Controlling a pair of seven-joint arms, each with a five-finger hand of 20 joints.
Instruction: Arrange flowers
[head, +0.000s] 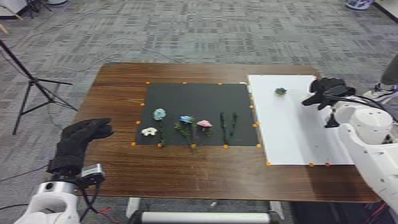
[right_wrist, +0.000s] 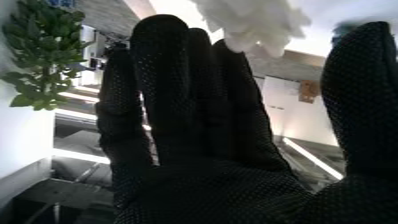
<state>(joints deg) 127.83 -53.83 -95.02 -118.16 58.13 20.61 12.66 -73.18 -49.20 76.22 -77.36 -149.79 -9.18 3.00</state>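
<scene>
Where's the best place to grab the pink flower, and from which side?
Probably from above, by the leafy stem: the pink flower lies on the black mat with its stem toward the robot, and squeezing the bloom might crush it.

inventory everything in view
table: 1, brown, centre
mat: 1, black, table
sheet: 1, white, right
stemmed flowers: 3, blue and pink, mat
flower head: 1, white, mat
stems: 2, green, mat
small bloom: 1, dark, sheet
markers: several, orange, mat, sheet
big bloom: 1, white, wrist view
leafy sprig: 1, green, wrist view
tripod: 1, black, left
pot: 1, blue-white, far right
carpet: 1, grey, floor
arms: 2, white, left, right
left robot hand: 1, black, left
right robot hand: 1, black, over sheet
</scene>
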